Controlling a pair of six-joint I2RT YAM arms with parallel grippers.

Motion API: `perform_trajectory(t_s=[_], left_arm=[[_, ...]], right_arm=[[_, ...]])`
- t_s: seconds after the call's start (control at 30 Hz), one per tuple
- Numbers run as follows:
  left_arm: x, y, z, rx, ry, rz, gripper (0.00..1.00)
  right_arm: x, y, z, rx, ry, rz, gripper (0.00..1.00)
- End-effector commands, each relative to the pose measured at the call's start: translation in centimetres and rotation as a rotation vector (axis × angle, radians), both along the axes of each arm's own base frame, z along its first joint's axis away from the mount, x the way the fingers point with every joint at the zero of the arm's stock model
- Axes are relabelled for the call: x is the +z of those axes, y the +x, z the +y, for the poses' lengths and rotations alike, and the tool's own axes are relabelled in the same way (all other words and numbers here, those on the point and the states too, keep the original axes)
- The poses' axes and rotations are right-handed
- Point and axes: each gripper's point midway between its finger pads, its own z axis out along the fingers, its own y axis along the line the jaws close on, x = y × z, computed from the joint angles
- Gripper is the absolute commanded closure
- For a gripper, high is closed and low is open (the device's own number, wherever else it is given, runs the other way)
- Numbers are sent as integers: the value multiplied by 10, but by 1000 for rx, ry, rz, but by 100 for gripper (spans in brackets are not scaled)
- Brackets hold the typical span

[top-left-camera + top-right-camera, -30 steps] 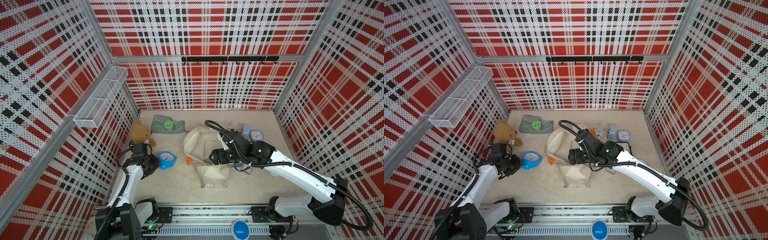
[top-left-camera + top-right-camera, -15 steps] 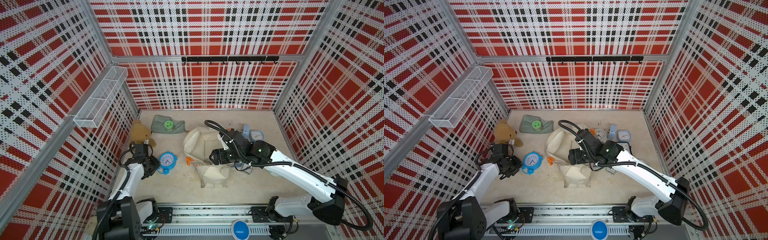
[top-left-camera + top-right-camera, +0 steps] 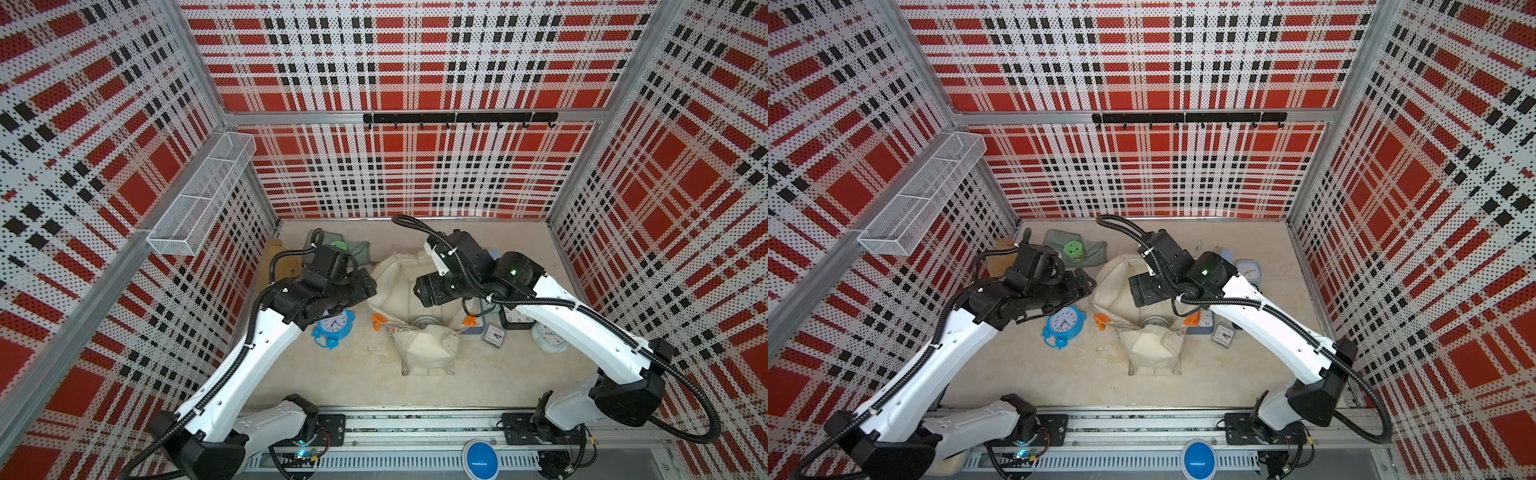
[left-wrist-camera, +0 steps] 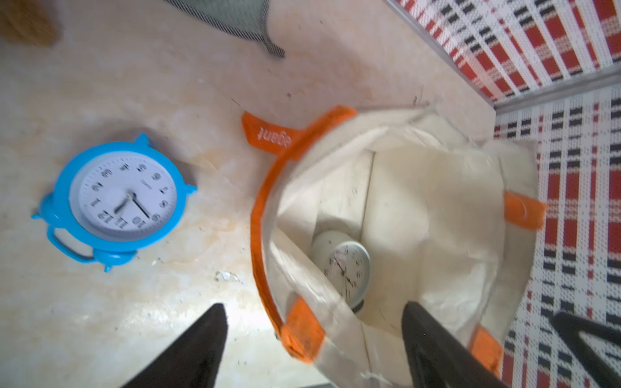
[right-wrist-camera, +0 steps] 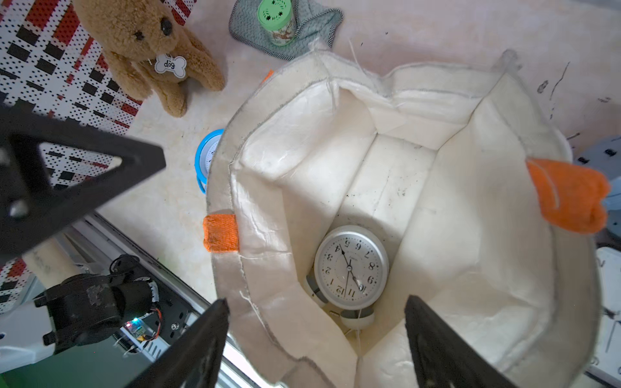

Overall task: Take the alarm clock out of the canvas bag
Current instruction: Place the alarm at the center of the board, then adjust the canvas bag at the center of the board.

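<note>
1. The right wrist view shows the whole alarm clock (image 5: 351, 267) inside the canvas bag (image 5: 437, 201); both top views show only its edge.
2. The left end effector (image 4: 314, 305) and the right end effector (image 5: 316, 299) stand released, empty.

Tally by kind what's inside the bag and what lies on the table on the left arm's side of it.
Clocks: 2 (blue clock, white clock in bag)
Plush dog: 1
Cloth: 1
Jar: 1
Total: 5
</note>
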Motion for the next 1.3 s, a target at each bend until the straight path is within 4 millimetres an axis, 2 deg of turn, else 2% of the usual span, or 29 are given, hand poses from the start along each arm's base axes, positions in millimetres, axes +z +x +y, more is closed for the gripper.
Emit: perform_trajectory(t_s=[0.0,0.2,0.3,0.47,0.6,0.73,0.87,1.13,1.27], left_arm=[[-15,-36,-13,-11,27,141,12],[-26,-82,-49,-104,-4,234,6],[-39,-87,-57,-104,-28,264,4],[-56,-80,-63,-29,-90,263,0],[-62,-65,-68,71,-202,206,1],[-67,-54,-76,124,-288,171,1],[-76,-50,-76,131,-258,153,0],[-117,-53,-65,192,-201,194,0],[-136,-52,-71,187,-203,216,14]], right_arm=[[1,0,-8,35,-45,-4,15],[-32,-21,0,79,2,132,19],[-54,-32,2,83,10,206,24],[-94,-55,5,69,42,354,40],[-120,-79,7,74,36,424,49],[-142,-101,16,85,54,489,51],[-157,-112,26,94,90,534,52],[-174,-127,28,83,102,577,54],[-181,-137,27,84,110,594,54]])
